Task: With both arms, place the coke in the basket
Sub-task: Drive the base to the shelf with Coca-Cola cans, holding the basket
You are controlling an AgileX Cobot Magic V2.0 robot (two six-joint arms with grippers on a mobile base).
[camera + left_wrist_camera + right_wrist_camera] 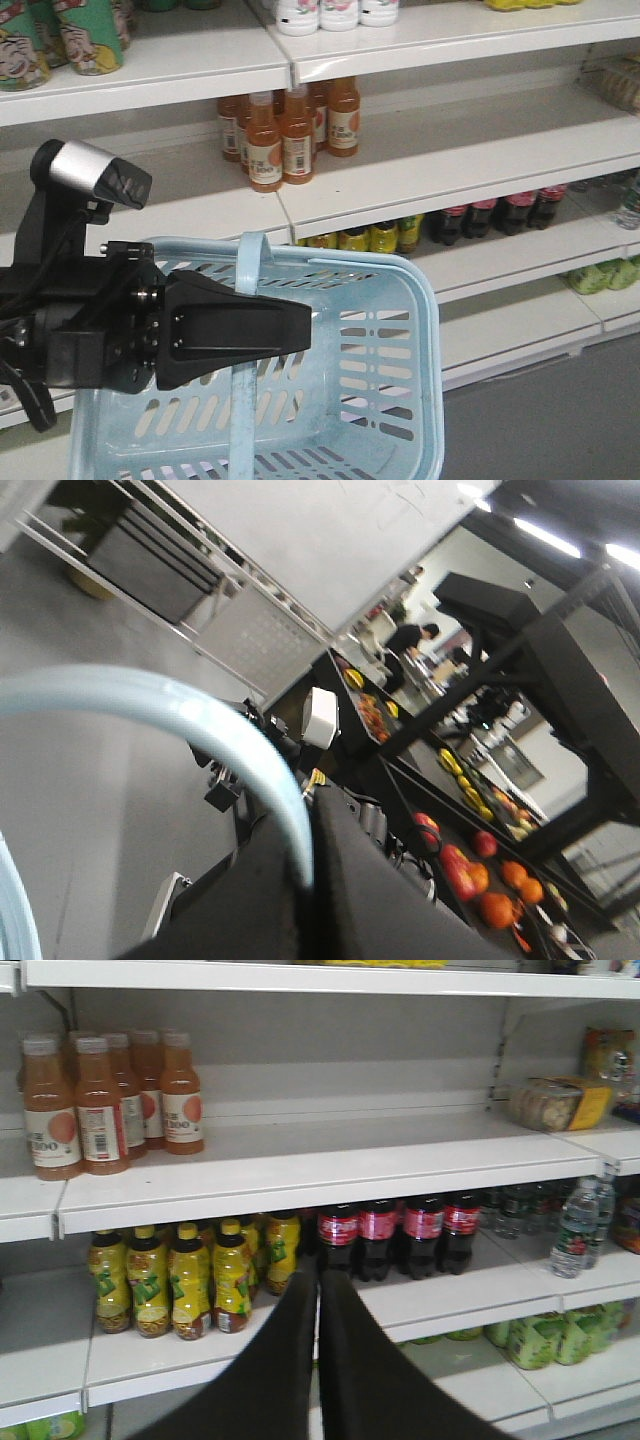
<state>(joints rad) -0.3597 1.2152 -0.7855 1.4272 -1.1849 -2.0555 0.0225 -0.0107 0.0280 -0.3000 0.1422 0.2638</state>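
The light blue basket (400,400) hangs tilted in front of the shelves, and I see nothing inside it. Its flat handle (247,268) is pinched between the jaws of my left gripper (306,335), which comes in from the left. In the left wrist view the handle (200,715) arcs down into the left gripper (308,880), which is shut on it. My right gripper (318,1278) is shut with nothing in it and points at the lower shelf between yellow and dark bottles. The coke is on the lower shelf.
White shelves (450,190) fill the background. Orange drink bottles (285,130) stand on the middle shelf. Yellow bottles (190,1280) and dark cola bottles with red labels (400,1235) stand on the shelf below. Water bottles (580,1225) are at the right, green packs (550,1340) lowest.
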